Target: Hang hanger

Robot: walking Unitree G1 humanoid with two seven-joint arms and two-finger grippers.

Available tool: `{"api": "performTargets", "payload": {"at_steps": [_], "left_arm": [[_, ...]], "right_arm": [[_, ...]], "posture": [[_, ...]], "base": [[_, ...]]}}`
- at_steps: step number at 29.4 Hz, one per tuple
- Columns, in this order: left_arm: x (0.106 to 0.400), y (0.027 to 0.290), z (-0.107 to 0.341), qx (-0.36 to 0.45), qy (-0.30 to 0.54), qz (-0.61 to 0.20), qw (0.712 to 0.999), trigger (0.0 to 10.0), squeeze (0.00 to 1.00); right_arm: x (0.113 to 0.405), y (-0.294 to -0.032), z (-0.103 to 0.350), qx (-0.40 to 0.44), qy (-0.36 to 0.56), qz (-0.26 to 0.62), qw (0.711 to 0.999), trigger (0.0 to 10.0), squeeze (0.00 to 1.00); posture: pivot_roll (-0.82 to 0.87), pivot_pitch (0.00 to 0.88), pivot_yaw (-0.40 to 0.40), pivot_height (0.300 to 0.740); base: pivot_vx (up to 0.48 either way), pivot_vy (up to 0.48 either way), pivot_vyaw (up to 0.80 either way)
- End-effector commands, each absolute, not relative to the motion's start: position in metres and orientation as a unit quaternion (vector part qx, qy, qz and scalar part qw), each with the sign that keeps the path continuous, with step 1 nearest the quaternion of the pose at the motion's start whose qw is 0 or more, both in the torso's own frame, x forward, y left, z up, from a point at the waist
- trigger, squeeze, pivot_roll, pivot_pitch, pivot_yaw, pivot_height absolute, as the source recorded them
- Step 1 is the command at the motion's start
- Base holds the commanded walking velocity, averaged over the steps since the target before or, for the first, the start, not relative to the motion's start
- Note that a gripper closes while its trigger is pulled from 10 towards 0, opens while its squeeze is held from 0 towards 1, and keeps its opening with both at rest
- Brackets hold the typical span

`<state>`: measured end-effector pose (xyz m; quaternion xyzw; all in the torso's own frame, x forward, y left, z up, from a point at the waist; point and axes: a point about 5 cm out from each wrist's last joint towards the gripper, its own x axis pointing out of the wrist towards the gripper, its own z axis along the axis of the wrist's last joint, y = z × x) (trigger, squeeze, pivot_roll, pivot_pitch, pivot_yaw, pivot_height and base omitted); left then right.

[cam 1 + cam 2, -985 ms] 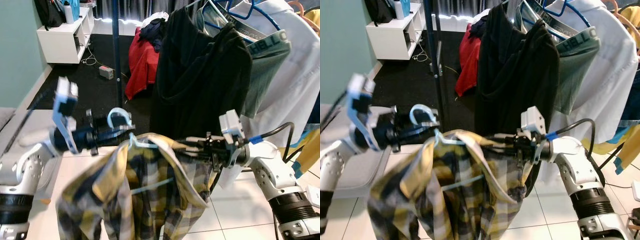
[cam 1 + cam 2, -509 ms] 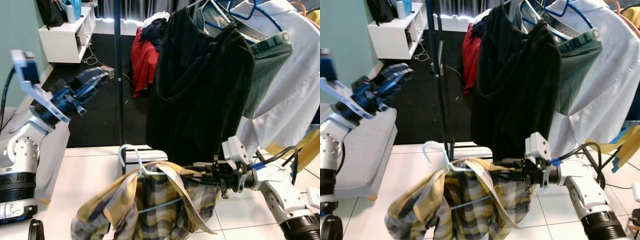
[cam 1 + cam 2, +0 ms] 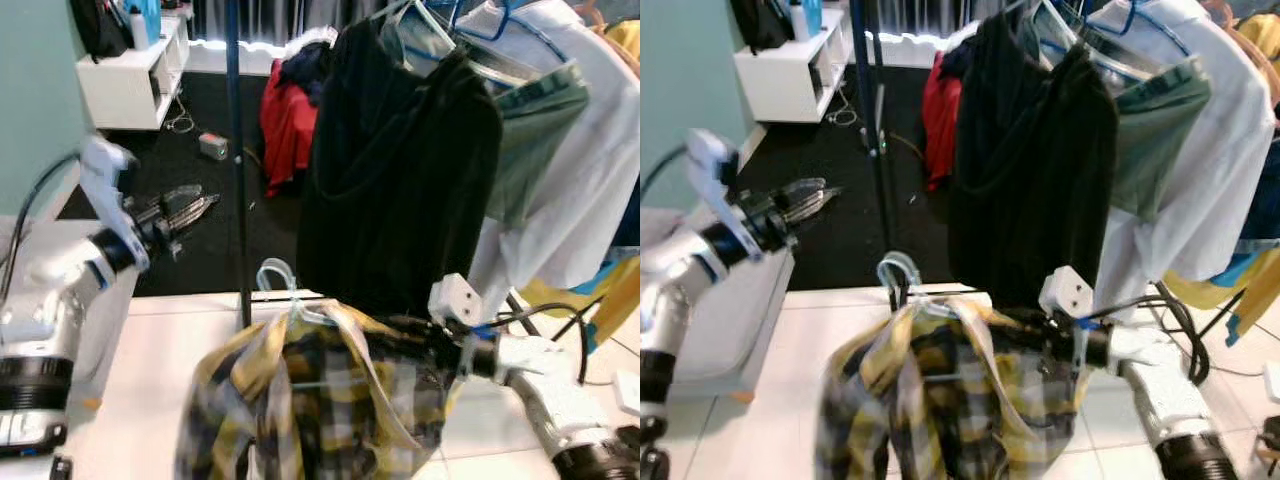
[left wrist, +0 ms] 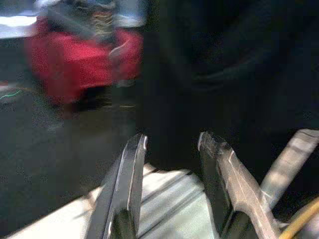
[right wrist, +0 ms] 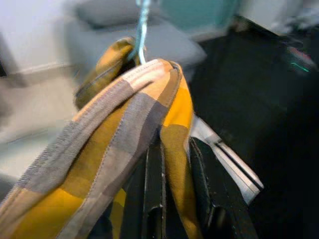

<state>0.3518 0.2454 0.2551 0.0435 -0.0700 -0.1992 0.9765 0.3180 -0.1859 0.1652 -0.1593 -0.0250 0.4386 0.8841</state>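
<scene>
Gripping the yellow plaid shirt [image 3: 310, 400] on its light blue hanger [image 3: 280, 285], the right gripper [image 3: 425, 335] hangs below the black garment [image 3: 400, 160]. Left wrist view: left gripper [image 4: 172, 144] fingers parted, empty. Right wrist view: fingers [image 5: 154, 189] pinch plaid fabric.

A white shelf unit [image 3: 125, 80] stands by a teal wall [image 3: 35, 110], black carpet [image 3: 200, 160] meeting pale floor tiles [image 3: 170, 350].

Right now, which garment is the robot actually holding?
The yellow plaid shirt on the light blue hanger, pinched by the right end effector; the others hang on the rack.
</scene>
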Motion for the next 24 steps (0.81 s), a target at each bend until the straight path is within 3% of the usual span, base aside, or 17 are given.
{"api": "performTargets", "payload": {"at_steps": [1, 3, 6, 10, 14, 20, 24], "left_arm": [[0.353, 0.256, 0.237, 0.061, -0.016, -0.116, 0.991, 10.0, 0.00], [0.353, 0.256, 0.237, 0.061, -0.016, -0.116, 0.991, 10.0, 0.00], [0.349, 0.259, 0.211, 0.099, 0.022, -0.037, 0.994, 10.0, 0.00], [0.348, 0.257, 0.205, 0.094, 0.015, -0.029, 0.995, 10.0, 0.00], [0.342, 0.233, 0.173, 0.003, 0.023, -0.040, 0.999, 10.0, 0.00], [0.342, 0.221, 0.165, -0.012, 0.023, -0.031, 0.999, 10.0, 0.00], [0.338, 0.215, 0.154, -0.011, 0.044, -0.009, 0.999, 10.0, 0.00]], "right_arm": [[0.321, -0.191, 0.161, -0.160, -0.041, 0.368, 0.915, 0.0, 0.00], [0.321, -0.191, 0.161, -0.160, -0.041, 0.368, 0.915, 0.0, 0.00], [0.318, -0.180, 0.153, -0.134, -0.092, 0.320, 0.933, 0.0, 0.00], [0.316, -0.176, 0.153, -0.128, -0.116, 0.307, 0.936, 0.0, 0.00], [0.294, -0.153, 0.153, -0.092, -0.220, 0.300, 0.924, 0.0, 0.00], [0.283, -0.147, 0.151, -0.106, -0.254, 0.288, 0.917, 0.0, 0.00], [0.274, -0.148, 0.135, -0.117, -0.245, 0.251, 0.929, 0.0, 0.00]], "posture": [[0.01, 0.191, -0.067, 0.740], [0.01, 0.191, -0.067, 0.740], [0.01, 0.182, -0.063, 0.740], [0.00, 0.181, -0.061, 0.740], [0.00, 0.180, -0.059, 0.740], [0.00, 0.178, -0.059, 0.740], [0.00, 0.170, -0.057, 0.740]], "base": [[0.000, 0.000, 0.00], [0.000, 0.000, 0.00], [0.000, 0.000, 0.00], [0.000, 0.000, 0.00], [0.000, 0.000, 0.00], [0.000, 0.000, 0.00], [0.000, 0.000, 0.00]]}}
